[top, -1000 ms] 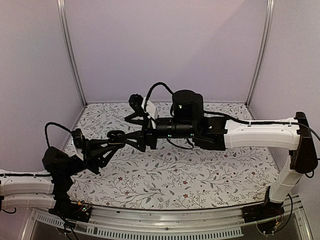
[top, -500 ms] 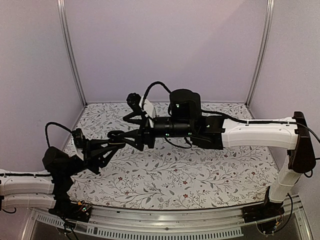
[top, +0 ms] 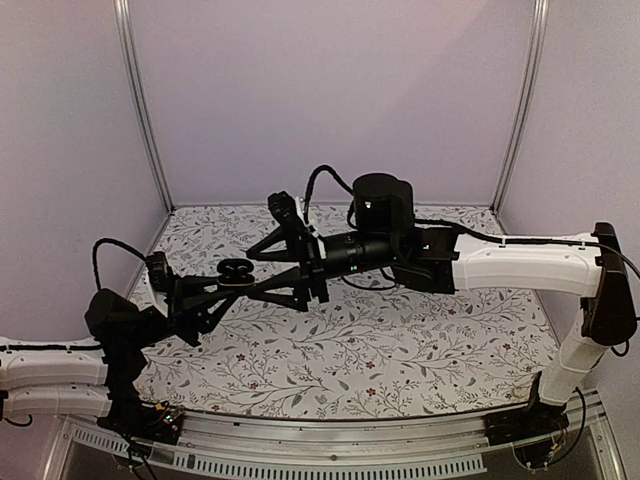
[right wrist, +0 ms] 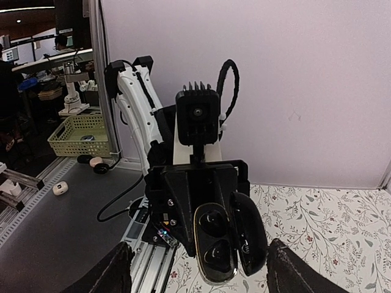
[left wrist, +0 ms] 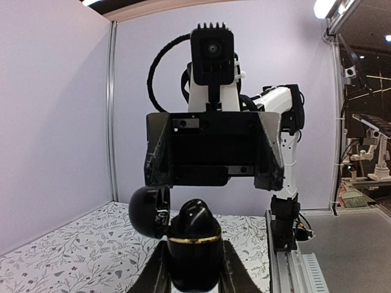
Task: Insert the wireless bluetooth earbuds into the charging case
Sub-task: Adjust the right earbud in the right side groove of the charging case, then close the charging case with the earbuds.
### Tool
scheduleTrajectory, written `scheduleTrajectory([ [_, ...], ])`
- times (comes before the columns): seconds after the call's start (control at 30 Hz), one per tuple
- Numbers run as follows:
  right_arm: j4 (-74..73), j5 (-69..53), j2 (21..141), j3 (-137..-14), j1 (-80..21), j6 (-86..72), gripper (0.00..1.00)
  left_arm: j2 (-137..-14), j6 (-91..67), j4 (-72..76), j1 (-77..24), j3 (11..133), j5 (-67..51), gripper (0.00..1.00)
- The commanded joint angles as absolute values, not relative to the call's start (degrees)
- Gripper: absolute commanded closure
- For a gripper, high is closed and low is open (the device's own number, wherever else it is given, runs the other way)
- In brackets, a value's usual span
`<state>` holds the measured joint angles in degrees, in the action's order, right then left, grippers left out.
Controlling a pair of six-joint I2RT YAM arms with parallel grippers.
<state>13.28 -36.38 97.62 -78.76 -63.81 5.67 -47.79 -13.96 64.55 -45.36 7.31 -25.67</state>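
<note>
One case: open, lid hinged aside, two dark wells; contents unclear.
Left gripper: clamped on case.
Right gripper: spread wide, empty, facing case.

No legible text, labels, brands or numbers anywhere; nothing readable on case, left arm, right arm or patterned table.

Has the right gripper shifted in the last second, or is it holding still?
Yes. From above, the right gripper, jaws open, has shifted slightly toward the table's front edge; the left gripper holds the charging case.
</note>
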Motion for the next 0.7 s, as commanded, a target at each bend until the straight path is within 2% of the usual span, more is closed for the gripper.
scheduleTrajectory([
  [0.0,13.5,-39.4,98.2,-79.6,-63.6,4.8,0.26,-48.5,-14.6,64.8,-45.4,9.1,-28.1,1.0],
  [0.67,11.7,-37.0,100.9,-81.4,-63.6,4.7,0.24,-50.1,-14.8,65.4,-45.5,9.9,-28.8,1.0],
])
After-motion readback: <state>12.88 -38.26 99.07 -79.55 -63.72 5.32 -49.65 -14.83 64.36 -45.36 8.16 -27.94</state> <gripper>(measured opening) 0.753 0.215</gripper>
